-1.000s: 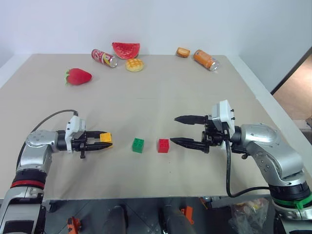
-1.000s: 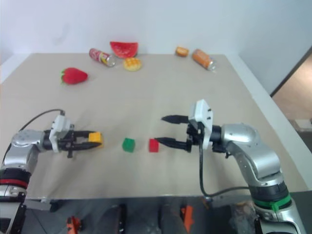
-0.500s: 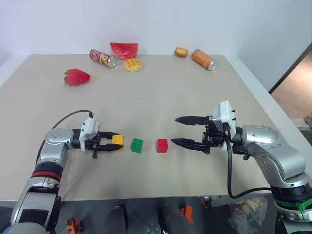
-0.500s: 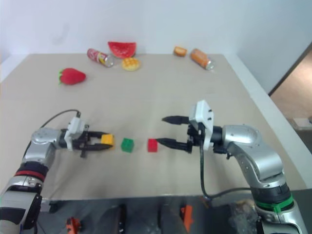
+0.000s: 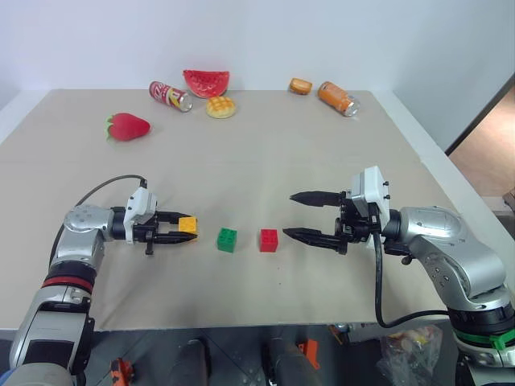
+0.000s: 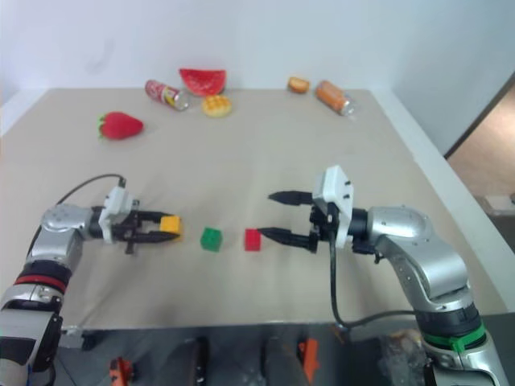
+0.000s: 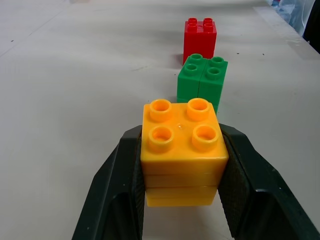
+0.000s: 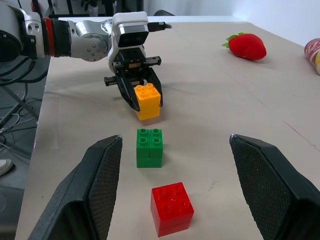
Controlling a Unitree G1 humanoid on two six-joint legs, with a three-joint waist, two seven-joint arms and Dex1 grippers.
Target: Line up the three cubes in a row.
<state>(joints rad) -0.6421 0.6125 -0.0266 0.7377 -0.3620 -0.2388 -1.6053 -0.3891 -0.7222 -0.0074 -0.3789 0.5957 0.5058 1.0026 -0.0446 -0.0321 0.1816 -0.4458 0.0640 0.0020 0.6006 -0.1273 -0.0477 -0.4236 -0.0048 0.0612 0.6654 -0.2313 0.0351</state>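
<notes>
My left gripper [image 5: 187,229] is shut on the yellow-orange cube [image 5: 188,224], one black finger on each side of it [image 7: 182,150], low over the tan table [image 5: 257,169]. The green cube [image 5: 227,240] stands just to its right, a small gap away, and the red cube [image 5: 269,240] stands beyond that; in the left wrist view the green cube [image 7: 202,82] and the red cube [image 7: 200,37] run almost straight ahead of the held one. My right gripper [image 5: 288,214] hovers open just right of the red cube, with nothing between its fingers.
Along the table's far edge lie a toy strawberry [image 5: 129,127], a red can [image 5: 170,95], a watermelon slice [image 5: 206,82], a round yellow bun [image 5: 220,107], a small orange piece [image 5: 302,85] and an orange can [image 5: 339,98]. The table's right edge runs close behind my right arm.
My left gripper has carried the yellow-orange cube a little to the right, closer to the green cube. The right gripper and the other two cubes have stayed put.
</notes>
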